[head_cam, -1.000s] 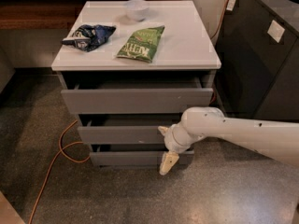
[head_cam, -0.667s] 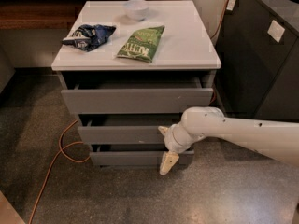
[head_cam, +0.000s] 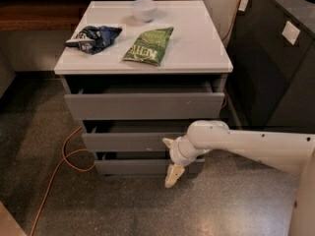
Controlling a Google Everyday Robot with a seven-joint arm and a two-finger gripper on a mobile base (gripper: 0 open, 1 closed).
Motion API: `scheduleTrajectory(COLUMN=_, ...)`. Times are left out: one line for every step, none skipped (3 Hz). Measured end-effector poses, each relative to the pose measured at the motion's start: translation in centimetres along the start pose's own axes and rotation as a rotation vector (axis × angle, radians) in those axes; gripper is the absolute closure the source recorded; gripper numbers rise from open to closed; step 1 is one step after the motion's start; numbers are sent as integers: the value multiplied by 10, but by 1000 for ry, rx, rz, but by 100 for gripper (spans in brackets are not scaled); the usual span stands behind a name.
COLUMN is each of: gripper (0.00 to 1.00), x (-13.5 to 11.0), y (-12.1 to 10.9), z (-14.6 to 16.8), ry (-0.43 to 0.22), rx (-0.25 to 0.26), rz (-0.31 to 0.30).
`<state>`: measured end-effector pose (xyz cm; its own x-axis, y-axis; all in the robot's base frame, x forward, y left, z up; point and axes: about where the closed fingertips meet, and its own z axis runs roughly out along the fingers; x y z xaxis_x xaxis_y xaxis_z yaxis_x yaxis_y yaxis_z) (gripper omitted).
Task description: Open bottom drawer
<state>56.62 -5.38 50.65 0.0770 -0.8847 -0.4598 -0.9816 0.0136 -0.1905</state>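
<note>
The bottom drawer (head_cam: 133, 166) is the lowest grey front of the white-topped cabinet (head_cam: 197, 48), near the floor. It stands out a little, with a dark gap above its front. The middle drawer (head_cam: 123, 141) and the widest top drawer (head_cam: 142, 104) above it also stand slightly out. My gripper (head_cam: 173, 173) hangs from the white arm (head_cam: 256, 149) that reaches in from the right. It points down in front of the right part of the bottom drawer's front, its cream fingers low by the floor.
On the cabinet top lie a dark blue chip bag (head_cam: 93, 37), a green chip bag (head_cam: 149, 44) and a white bowl (head_cam: 144, 9). An orange cable (head_cam: 61, 159) loops on the speckled floor at the left. A dark cabinet (head_cam: 275, 68) stands close on the right.
</note>
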Motion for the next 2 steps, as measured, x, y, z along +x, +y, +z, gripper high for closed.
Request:
scheduleTrajectory(gripper=0, x=11, y=-1, z=38, ry=-24, rx=-7, rz=-20)
scheduleTrajectory(gripper=0, x=23, y=-1, z=68, ry=-45, rx=-11, rz=-31)
